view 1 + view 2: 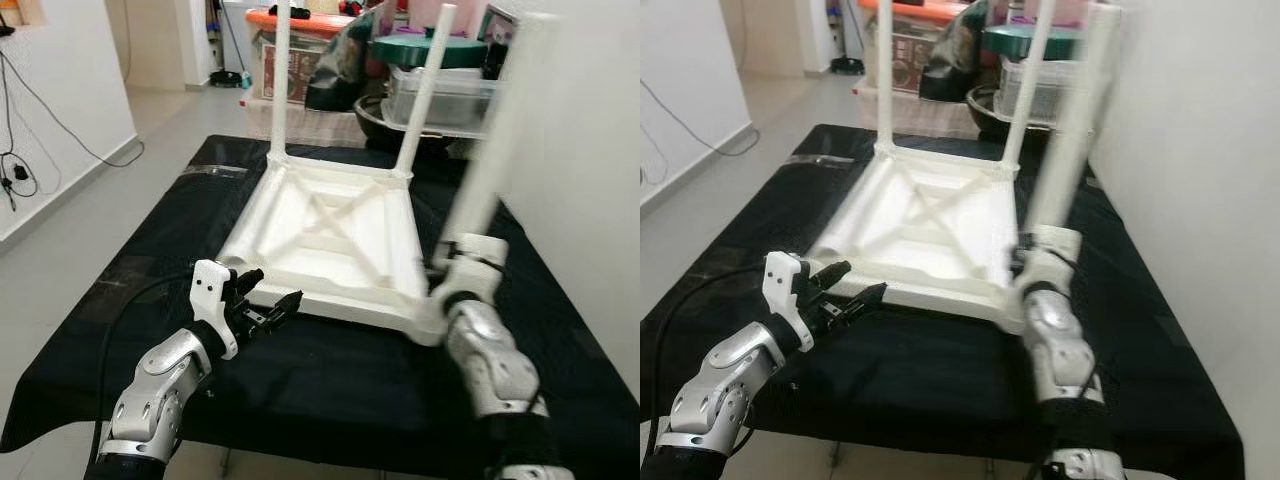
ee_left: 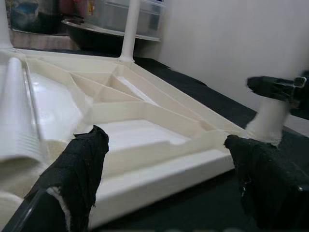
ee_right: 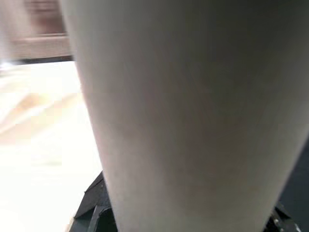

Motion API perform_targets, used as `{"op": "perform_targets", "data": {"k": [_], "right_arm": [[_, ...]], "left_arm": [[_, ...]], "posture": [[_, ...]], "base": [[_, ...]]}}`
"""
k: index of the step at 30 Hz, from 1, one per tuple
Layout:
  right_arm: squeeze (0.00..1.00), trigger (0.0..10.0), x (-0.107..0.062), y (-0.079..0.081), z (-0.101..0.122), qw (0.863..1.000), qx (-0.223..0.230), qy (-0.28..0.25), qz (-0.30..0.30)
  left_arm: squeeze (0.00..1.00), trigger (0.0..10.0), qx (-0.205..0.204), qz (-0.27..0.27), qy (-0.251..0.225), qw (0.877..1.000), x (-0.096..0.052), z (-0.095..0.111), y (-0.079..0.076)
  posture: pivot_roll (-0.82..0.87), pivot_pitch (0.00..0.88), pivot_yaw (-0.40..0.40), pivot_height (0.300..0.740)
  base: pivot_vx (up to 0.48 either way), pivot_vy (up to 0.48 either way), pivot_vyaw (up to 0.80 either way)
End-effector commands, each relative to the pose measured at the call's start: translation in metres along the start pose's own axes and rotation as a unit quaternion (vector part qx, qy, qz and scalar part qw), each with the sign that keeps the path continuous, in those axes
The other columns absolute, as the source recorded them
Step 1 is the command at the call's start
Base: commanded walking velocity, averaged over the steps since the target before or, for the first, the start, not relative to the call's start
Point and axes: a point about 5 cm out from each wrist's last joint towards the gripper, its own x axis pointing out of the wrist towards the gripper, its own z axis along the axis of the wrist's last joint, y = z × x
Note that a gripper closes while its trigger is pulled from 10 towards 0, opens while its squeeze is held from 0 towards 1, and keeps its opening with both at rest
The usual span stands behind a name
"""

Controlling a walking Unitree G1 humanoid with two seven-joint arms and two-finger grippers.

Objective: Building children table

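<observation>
A black-draped tabletop [image 1: 330, 385] carries the upturned white table [image 1: 330, 240], two legs standing at its far corners. Ahead of the spread, empty left gripper [image 1: 268, 300] lies its near edge. The right gripper [image 1: 440, 275] seemingly clasps a blurred third leg [image 1: 495, 165]. Storage bins [image 1: 440, 90] crowd behind.

No text, label, brand, number or sign can be read. The one printed surface is a red-and-white panel on the clear storage bin [image 1: 291, 62] with an orange lid, beyond the far edge of the upturned white table top [image 1: 330, 240]; its print is too small and blurred to make out
</observation>
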Motion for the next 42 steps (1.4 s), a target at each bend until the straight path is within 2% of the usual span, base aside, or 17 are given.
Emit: {"op": "perform_targets", "data": {"k": [1,7,8,10,11,19,21,24,30,33,34,35,37,38,40,41,42], "right_arm": [[0.00,10.0,-0.010,-0.007,-0.047,0.993,-0.020,0.117,-0.028],[0.00,10.0,-0.015,0.007,-0.051,0.992,-0.025,0.121,0.018],[1.00,10.0,-0.016,0.017,-0.047,0.992,-0.019,0.108,0.059],[1.00,10.0,-0.016,0.027,-0.038,0.991,-0.009,0.090,0.102],[0.00,10.0,-0.015,0.034,-0.027,0.988,0.007,0.067,0.138],[0.00,10.0,-0.002,0.041,0.029,0.953,0.008,-0.042,0.301],[0.00,10.0,-0.007,0.045,0.044,0.924,-0.014,-0.078,0.375],[0.00,10.0,-0.009,0.047,0.049,0.912,-0.024,-0.088,0.400],[0.00,10.0,-0.011,0.057,0.051,0.867,-0.076,-0.096,0.483],[0.00,10.0,-0.016,0.067,0.040,0.831,-0.105,-0.087,0.540],[0.00,0.0,-0.016,0.069,0.037,0.829,-0.114,-0.083,0.541],[0.00,0.0,-0.013,0.069,0.034,0.832,-0.121,-0.075,0.536],[0.00,0.0,0.001,0.066,0.030,0.869,-0.135,-0.056,0.474],[0.00,0.0,0.001,0.066,0.030,0.869,-0.135,-0.056,0.474],[0.00,0.0,0.033,0.038,0.031,0.967,-0.079,-0.017,0.243],[0.00,0.0,0.041,0.026,0.029,0.986,-0.050,-0.004,0.157],[0.00,0.0,0.041,0.026,0.029,0.986,-0.050,-0.004,0.157]], "left_arm": [[0.00,10.0,-0.005,-0.002,0.007,1.000,0.000,-0.003,-0.001],[0.00,10.0,-0.006,-0.002,0.007,1.000,0.000,-0.003,-0.001],[0.00,10.0,-0.005,-0.003,0.007,1.000,0.000,-0.003,-0.001],[0.00,10.0,-0.005,-0.003,0.008,1.000,0.000,-0.003,-0.001],[0.00,10.0,-0.005,-0.003,0.008,1.000,0.000,-0.003,-0.001],[0.00,10.0,-0.007,-0.001,0.004,1.000,0.001,-0.003,-0.001],[0.00,10.0,-0.008,-0.001,0.004,1.000,0.001,-0.002,-0.001],[0.00,10.0,-0.008,-0.001,0.004,1.000,0.001,-0.002,0.000],[0.00,10.0,-0.009,0.001,0.003,1.000,0.001,-0.002,0.000],[0.00,10.0,-0.009,0.002,0.003,1.000,0.002,-0.002,0.000],[0.00,10.0,-0.009,0.002,0.002,1.000,0.002,-0.002,0.000],[0.00,10.0,-0.009,0.002,0.002,1.000,0.002,-0.002,0.000],[0.00,10.0,-0.009,0.002,0.002,1.000,0.002,-0.002,0.000],[0.00,10.0,-0.009,0.002,0.002,1.000,0.002,-0.002,0.000],[0.00,10.0,-0.010,0.002,0.001,1.000,0.002,-0.002,0.000],[0.00,10.0,-0.010,0.002,0.000,1.000,0.002,-0.002,0.000],[0.00,10.0,-0.010,0.002,0.000,1.000,0.002,-0.002,0.000]], "posture": [[0.06,0.000,-0.117,0.740],[0.05,0.000,-0.115,0.740],[0.05,0.000,-0.113,0.740],[0.06,0.000,-0.114,0.740],[0.05,0.000,-0.117,0.740],[0.06,0.000,-0.126,0.740],[0.06,0.000,-0.126,0.740],[0.06,0.000,-0.126,0.740],[0.08,0.000,-0.136,0.740],[0.08,0.000,-0.140,0.740],[0.09,0.000,-0.142,0.740],[0.09,0.000,-0.142,0.740],[0.09,0.000,-0.142,0.740],[0.09,0.000,-0.142,0.740],[0.08,0.000,-0.141,0.740],[0.08,0.000,-0.141,0.740],[0.08,0.000,-0.141,0.740]], "base": [[0.000,0.000,0.00],[0.000,0.000,0.00],[0.000,0.000,0.00],[0.000,0.000,0.00],[0.000,0.000,0.00],[0.000,0.000,0.00],[0.000,0.000,0.00],[0.000,0.000,0.00],[0.000,0.000,0.00],[0.000,0.000,0.00],[0.000,0.000,0.00],[0.000,0.000,0.00],[0.000,0.000,0.00],[0.000,0.000,0.00],[0.000,0.000,0.00],[0.000,0.000,0.00],[0.000,0.000,0.00]]}}
